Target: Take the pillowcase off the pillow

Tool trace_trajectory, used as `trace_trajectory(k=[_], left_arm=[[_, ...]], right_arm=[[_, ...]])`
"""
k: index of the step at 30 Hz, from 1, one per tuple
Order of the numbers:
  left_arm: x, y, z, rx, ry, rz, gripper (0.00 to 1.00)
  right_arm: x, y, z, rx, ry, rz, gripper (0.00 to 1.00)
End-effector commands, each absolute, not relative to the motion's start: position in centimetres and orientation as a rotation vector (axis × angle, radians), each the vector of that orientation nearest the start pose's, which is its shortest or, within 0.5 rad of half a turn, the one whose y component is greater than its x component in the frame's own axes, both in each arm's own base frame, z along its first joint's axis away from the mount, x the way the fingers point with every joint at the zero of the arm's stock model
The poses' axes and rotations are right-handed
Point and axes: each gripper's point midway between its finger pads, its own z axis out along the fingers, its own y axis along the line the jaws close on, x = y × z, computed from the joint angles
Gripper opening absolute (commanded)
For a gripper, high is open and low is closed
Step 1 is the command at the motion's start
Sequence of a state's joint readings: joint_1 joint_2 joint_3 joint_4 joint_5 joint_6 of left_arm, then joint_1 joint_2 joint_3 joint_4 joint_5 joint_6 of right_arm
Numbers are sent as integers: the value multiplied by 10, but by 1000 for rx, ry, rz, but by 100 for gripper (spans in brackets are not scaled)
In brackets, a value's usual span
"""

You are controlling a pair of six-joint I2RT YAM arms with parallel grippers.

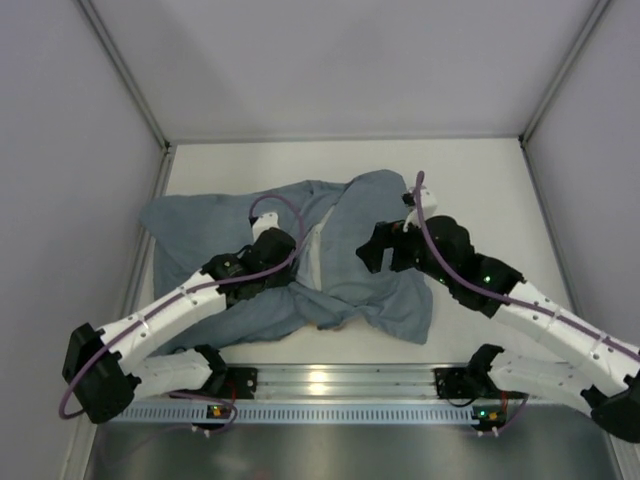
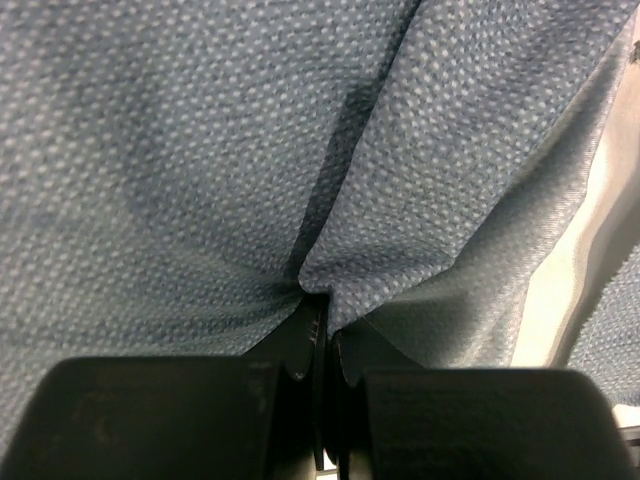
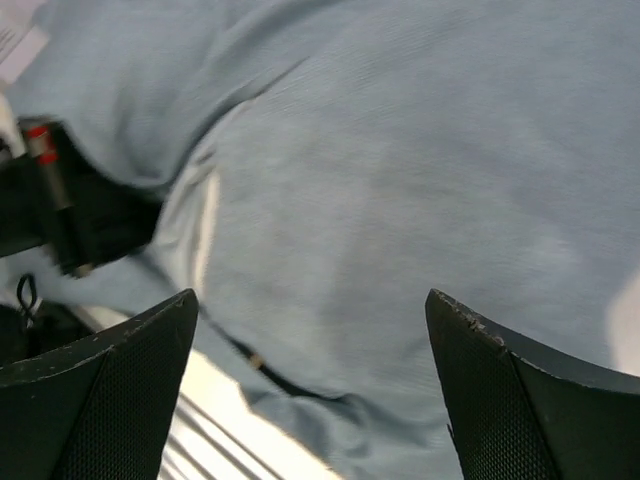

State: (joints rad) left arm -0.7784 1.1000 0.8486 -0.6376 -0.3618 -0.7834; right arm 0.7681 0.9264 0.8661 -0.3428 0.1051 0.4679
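Top view: moderately bright, even diffuse light from above; soft shadows along the folds of the pillowcase [image 1: 390, 300]; a white glare patch on the metal rail [image 1: 320, 380] at lower centre; the side walls [image 1: 60, 150] splay toward the frame corners. Left wrist view: weave crisp at centre, a dark crease shadow down the middle, the left gripper [image 2: 325, 335] at the bottom edge underlit and soft. Right wrist view: cloth blurred throughout, blown-out pale streaks at lower left, the right gripper [image 3: 310, 295] with its mesh pads comparatively sharp.

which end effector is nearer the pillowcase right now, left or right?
Left. The left end effector is shut on a pinched fold of the pillowcase, so it is in contact. The right end effector is open over the cloth, gripping nothing.
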Motion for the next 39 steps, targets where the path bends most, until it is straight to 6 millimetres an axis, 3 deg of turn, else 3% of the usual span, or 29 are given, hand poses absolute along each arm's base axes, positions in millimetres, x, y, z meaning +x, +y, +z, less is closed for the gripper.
trace_trajectory(k=[1, 3, 9, 15, 19, 26, 30, 34, 39], left_arm=[[239, -202, 139, -129, 2374, -408, 0], [238, -206, 141, -119, 2376, -434, 0], [235, -202, 147, -117, 2354, -447, 0], [231, -203, 145, -119, 2363, -470, 0], [230, -201, 141, -114, 2371, -458, 0], [228, -201, 139, -112, 2373, -458, 0], [227, -200, 140, -116, 2367, -465, 0], [227, -199, 142, -120, 2363, -473, 0], [226, -197, 141, -121, 2360, -466, 0]], right_arm=[[229, 252, 222, -228, 2101, 602, 89], [226, 270, 203, -235, 2152, 555, 86], [226, 313, 178, -258, 2203, 481, 79], [235, 329, 156, -245, 2241, 415, 73], [227, 343, 158, -287, 2227, 429, 75], [228, 339, 154, -270, 2221, 398, 77], [229, 330, 145, -254, 2222, 352, 68], [230, 323, 140, -235, 2220, 324, 52], [230, 312, 142, -212, 2208, 294, 41]])
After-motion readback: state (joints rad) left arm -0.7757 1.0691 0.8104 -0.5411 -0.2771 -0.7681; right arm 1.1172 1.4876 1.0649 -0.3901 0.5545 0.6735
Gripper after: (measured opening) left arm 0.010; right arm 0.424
